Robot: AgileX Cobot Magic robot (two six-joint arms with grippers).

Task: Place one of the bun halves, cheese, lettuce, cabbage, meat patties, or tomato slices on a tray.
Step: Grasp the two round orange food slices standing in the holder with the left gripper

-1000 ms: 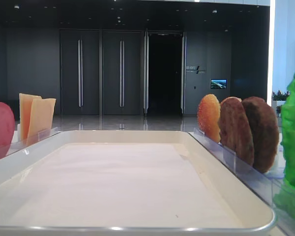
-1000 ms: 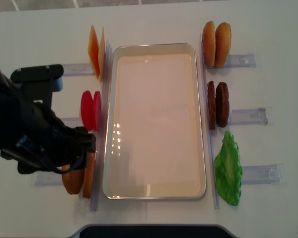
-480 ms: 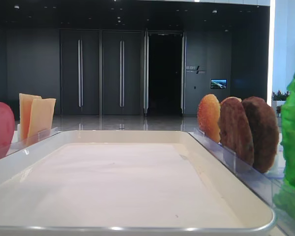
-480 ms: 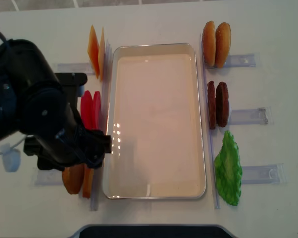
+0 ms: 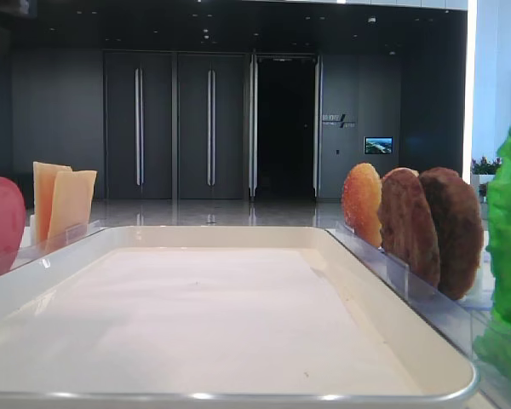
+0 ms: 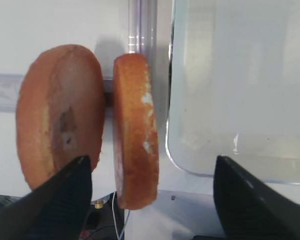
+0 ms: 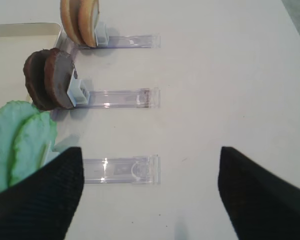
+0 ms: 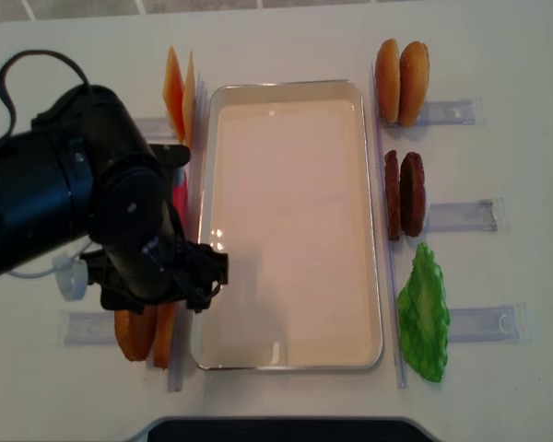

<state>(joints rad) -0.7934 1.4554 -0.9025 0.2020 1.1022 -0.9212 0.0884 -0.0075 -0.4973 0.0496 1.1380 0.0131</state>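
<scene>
My left pincer (image 6: 149,172) has swung over from the table's left, fingers spread wide and holding nothing, above two upright bun halves (image 6: 135,130), no writing legible

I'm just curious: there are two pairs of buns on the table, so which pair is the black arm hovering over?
The pair left of the tray, near its front corner. The arm's open fingers hang right above them; the other pair stands far off, beyond the tray's right back corner.
</scene>
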